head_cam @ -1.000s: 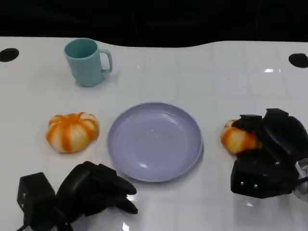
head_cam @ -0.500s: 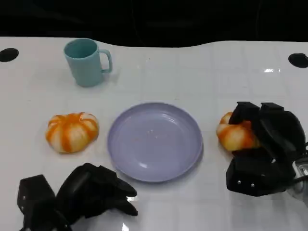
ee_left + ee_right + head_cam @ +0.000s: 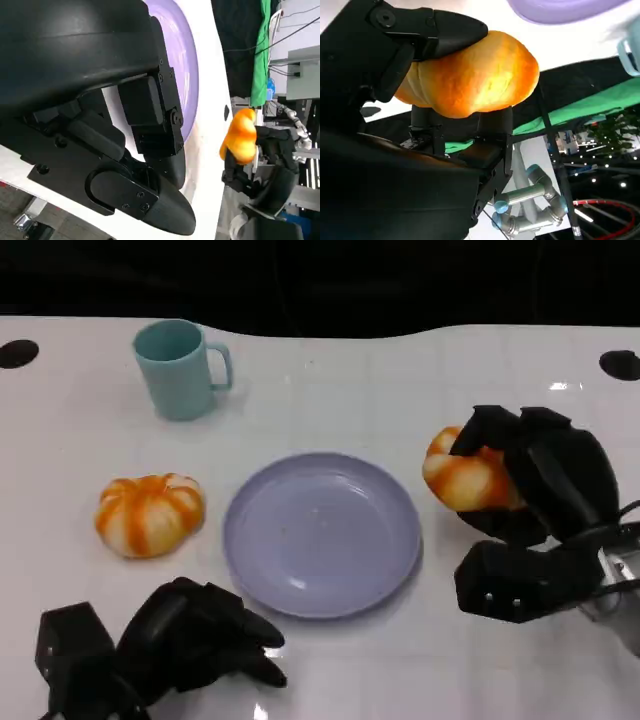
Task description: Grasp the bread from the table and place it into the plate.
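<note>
My right hand (image 3: 540, 475) grips an orange-and-white bread roll (image 3: 462, 478) and holds it lifted above the table, just right of the lavender plate (image 3: 321, 533). In the right wrist view the roll (image 3: 470, 75) sits between the black fingers, with the plate's rim (image 3: 565, 10) beyond it. A second striped roll (image 3: 149, 512) lies on the table left of the plate. My left hand (image 3: 190, 635) rests low at the front left with its fingers curled in, holding nothing. The left wrist view shows the left hand (image 3: 100, 115) beside the plate (image 3: 187, 65), and the lifted roll (image 3: 240, 135) farther off.
A teal mug (image 3: 180, 368) stands at the back left of the white table (image 3: 330, 400). Two dark round holes (image 3: 18, 353) mark the table's far corners. The table's far edge meets a black backdrop.
My right hand has closed around the right roll and raised it off the table, moving it up and slightly toward the plate. The left hand has stayed put.
</note>
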